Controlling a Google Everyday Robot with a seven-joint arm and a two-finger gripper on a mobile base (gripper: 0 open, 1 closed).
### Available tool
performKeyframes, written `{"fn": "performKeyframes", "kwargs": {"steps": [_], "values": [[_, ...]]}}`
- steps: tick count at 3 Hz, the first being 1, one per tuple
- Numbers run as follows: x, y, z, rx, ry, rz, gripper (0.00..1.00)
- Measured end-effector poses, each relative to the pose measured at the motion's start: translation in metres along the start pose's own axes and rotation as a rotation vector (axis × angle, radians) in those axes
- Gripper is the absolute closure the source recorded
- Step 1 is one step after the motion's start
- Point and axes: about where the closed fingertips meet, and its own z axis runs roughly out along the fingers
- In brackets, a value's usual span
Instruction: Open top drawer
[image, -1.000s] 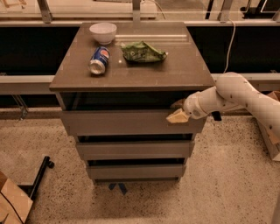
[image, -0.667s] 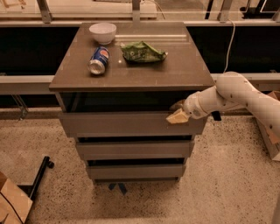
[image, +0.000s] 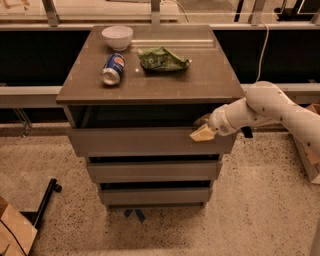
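Grey-brown top drawer (image: 145, 141) has the claw (image: 202, 131) at its upper-right edge.

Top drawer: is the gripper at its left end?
No, the gripper is at the right end of the top drawer, by its upper edge.

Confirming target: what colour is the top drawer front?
Top drawer grey-brown, camera view; gripper at its top edge.

1. We see warm, dim overhead light; the tabletop (image: 200, 85) shows a soft sheen (upper middle).
2. Deep shadow fills the gap above the top drawer (image: 145, 141).
3. The gripper (image: 202, 131), right of centre at that drawer's upper edge, catches light.
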Motion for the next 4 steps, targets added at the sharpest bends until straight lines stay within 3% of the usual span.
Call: {"fn": "performKeyframes", "kwargs": {"steps": [2,3,4], "values": [[0.000,0.001,0.002,-0.004,0.000,0.000,0.37],[0.016,0.027,-0.008,-0.055,0.076,-0.008,0.14],[0.019,0.030,-0.010,-0.060,0.085,-0.005,0.00]]}}
